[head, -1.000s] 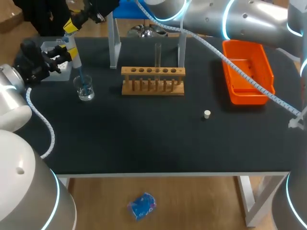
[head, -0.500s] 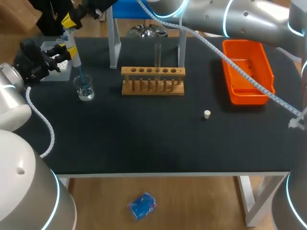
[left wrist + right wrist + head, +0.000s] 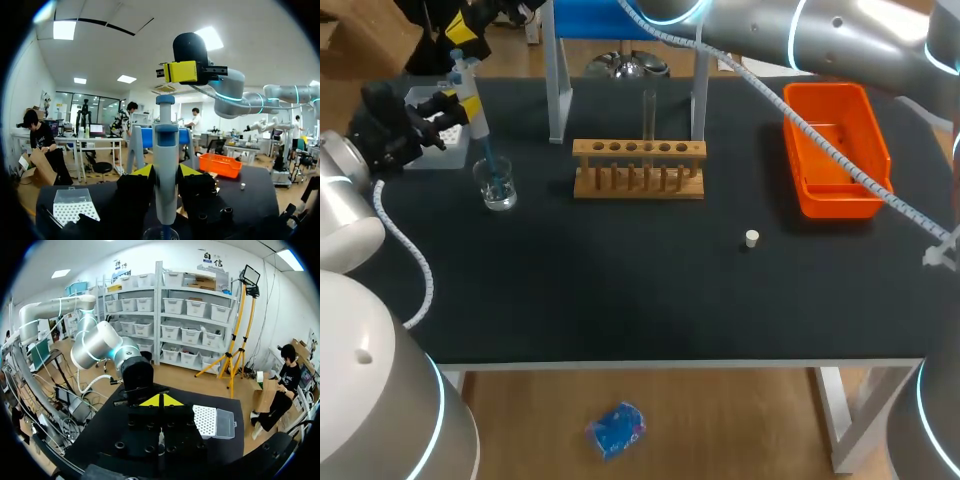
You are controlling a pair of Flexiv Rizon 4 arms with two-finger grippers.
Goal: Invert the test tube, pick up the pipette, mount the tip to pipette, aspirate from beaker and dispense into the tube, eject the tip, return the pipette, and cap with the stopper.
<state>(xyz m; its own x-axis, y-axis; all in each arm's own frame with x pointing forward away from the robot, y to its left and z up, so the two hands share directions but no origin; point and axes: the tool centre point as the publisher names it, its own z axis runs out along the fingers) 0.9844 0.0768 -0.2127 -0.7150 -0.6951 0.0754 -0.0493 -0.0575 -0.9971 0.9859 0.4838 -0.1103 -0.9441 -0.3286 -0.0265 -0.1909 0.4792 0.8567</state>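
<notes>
Standing here, I can make out no writing, number or label on anything on the tabletop (image 3: 620, 290). The pipette (image 3: 471, 103) shows only plain white and blue. The wooden rack (image 3: 638, 170) and the orange bin (image 3: 835, 150) show no lettering. The tip box (image 3: 425, 105), the beaker (image 3: 498, 186) and the small stopper (image 3: 751, 238) are too small for any marks to be read.

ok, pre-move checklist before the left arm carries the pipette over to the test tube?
1. Left gripper shut on white-and-blue plastic pipette: ok.
2. Right gripper above the blue plunger, not touching it: ok.
3. Pipette's blue tip inside small glass beaker: ok.
4. Liquid drawn into the tip: cannot tell.
5. Clear glass test tube upright in wooden rack: ok.
</notes>
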